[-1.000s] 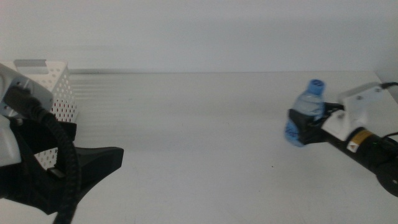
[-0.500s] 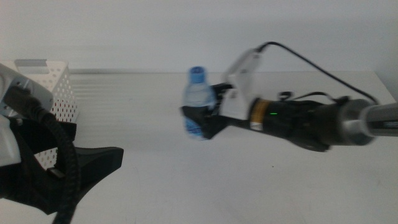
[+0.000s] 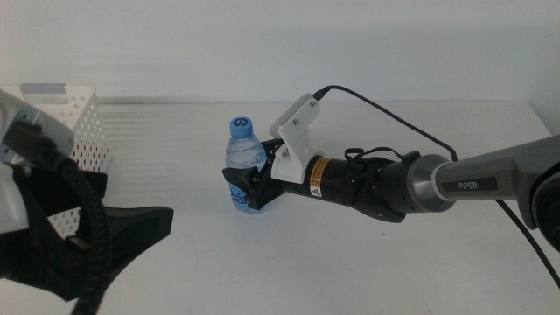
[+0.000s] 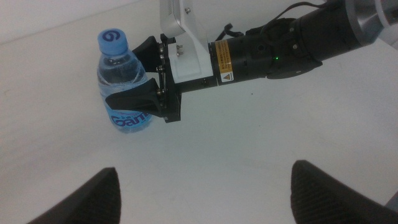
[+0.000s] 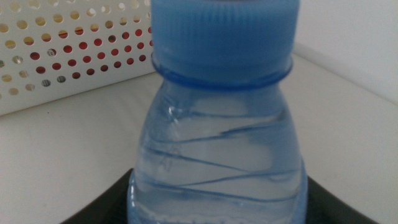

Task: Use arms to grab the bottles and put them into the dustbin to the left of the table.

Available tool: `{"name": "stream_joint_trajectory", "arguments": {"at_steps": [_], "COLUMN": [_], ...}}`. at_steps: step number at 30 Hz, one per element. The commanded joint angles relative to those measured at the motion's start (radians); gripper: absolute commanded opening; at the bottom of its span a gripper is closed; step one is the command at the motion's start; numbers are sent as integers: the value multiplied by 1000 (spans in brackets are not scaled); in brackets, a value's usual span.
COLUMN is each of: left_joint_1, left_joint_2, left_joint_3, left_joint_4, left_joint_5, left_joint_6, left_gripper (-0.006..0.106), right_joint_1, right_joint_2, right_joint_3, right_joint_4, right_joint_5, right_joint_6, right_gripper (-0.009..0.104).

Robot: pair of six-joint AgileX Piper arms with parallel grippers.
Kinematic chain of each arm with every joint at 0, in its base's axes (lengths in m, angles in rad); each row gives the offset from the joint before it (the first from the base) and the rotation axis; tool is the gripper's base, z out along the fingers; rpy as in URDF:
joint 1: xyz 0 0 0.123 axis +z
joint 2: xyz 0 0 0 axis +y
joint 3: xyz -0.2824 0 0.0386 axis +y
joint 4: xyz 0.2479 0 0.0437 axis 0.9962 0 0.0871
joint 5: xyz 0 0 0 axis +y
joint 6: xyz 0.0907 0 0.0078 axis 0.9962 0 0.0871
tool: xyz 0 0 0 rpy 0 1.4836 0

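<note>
The small blue-capped water bottle (image 3: 243,164) stands upright left of the table's middle. My right gripper (image 3: 246,189) is shut on its lower body, the arm reaching in from the right. The left wrist view shows the bottle (image 4: 123,86) with the right gripper's dark jaws (image 4: 144,102) on both sides of it. In the right wrist view the bottle (image 5: 219,124) fills the picture. The white perforated dustbin (image 3: 80,122) stands at the far left. My left gripper (image 4: 204,173) is open and empty, waiting low at the near left (image 3: 140,226). The bottle rests on the table (image 3: 367,262).
Something red shows through the dustbin's holes (image 5: 68,59) in the right wrist view. The left arm's black cable (image 3: 87,236) hangs at the near left. The right arm's cable (image 3: 394,118) loops above its wrist. No can or yellow bottle shows on the table.
My right gripper has carried the water bottle leftward from the table's right edge to left of centre. The left arm has not moved.
</note>
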Motion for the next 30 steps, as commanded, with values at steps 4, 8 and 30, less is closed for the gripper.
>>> {"name": "stream_joint_trajectory", "arguments": {"at_steps": [4,8,30], "left_joint_1": [-4,-4,-4], "left_joint_2": [-4,-4,-4], "left_joint_3": [-25,-25,-25], "left_joint_4": [-20,-20,-20], "left_joint_5": [-63,-63,-63], "left_joint_6": [-13,-13,-13], "left_gripper": [90,90,90], "right_joint_1": [-2,-21,-131], "right_joint_2": [-87,-160,-1087], "right_joint_3": [-25,28,586], "right_joint_4": [8,-35,-281], "right_joint_5": [-93,-92,226], "right_joint_6": [19,64,578], "right_gripper": [70,83,72]}}
